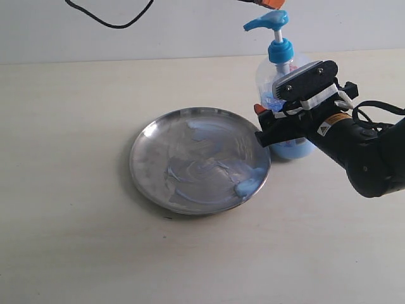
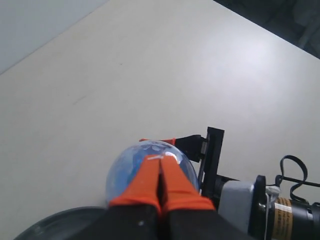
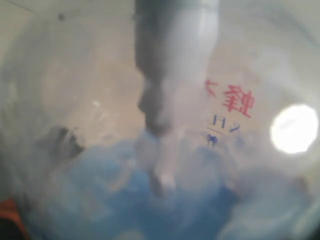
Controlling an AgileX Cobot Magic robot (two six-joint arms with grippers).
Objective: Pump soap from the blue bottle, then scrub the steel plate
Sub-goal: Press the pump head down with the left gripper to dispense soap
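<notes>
Gripping the blue bottle [image 1: 292, 149], right jaws crowd the steel plate [image 1: 134, 158] rim.

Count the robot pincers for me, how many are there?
2. The left pincer, shut, hovers above the pump head; the right pincer sits around the blue bottle, beside the steel plate.

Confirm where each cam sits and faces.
Exterior: above the table, looking down at steel plate and blue bottle; right arm shows.
Left wrist: over the bottle, looking down past shut left gripper.
Right wrist: against the bottle, looking through it at soap; own body barely visible.
Shared: exterior and left wrist both show right gripper on bottle.
</notes>
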